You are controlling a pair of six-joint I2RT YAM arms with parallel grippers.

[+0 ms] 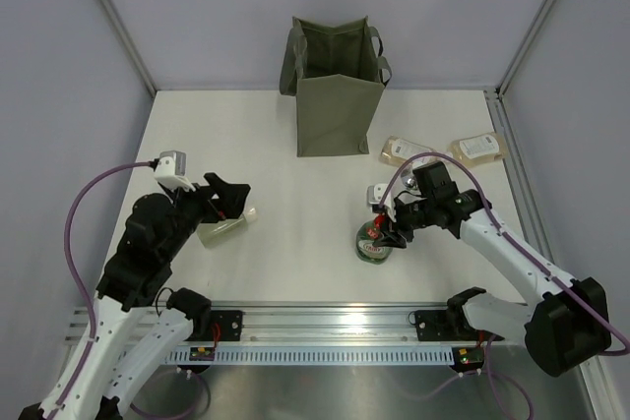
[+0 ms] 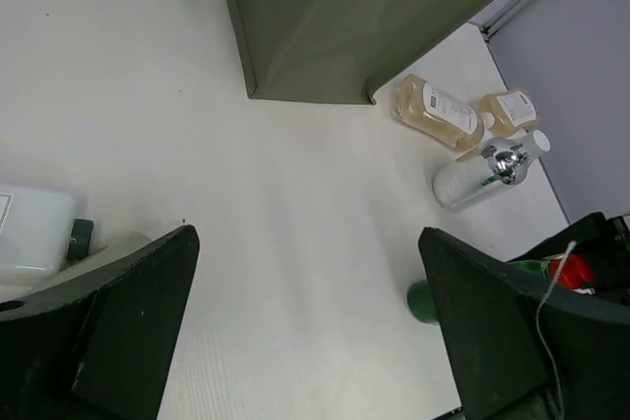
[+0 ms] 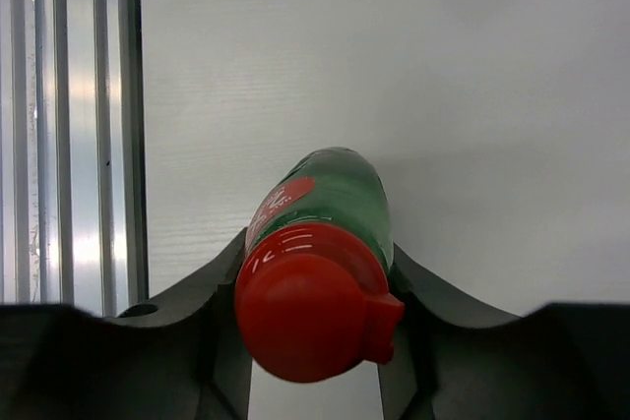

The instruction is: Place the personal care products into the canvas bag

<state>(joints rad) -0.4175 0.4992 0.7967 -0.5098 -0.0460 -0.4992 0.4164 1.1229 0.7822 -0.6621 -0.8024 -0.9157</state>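
Clamping the round dark-green red-capped bottle (image 3: 340,189) in my right claw (image 3: 317,292) near the white table's (image 1: 295,194) front edge — my left claw (image 2: 305,243) gapes wide.

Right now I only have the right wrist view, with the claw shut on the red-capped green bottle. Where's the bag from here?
Observer: The canvas bag stands upright at the far side of the table, beyond the right claw and its green bottle, a little to their left, with its mouth open.
Operator: Anything in the path?
Observer: A silver bottle lies just beyond the claw, between it and the beige bottles to the right of the bag.
Operator: And the left arm?
Observer: The left claw is open and holds nothing. The pale green bottle lies beside it.
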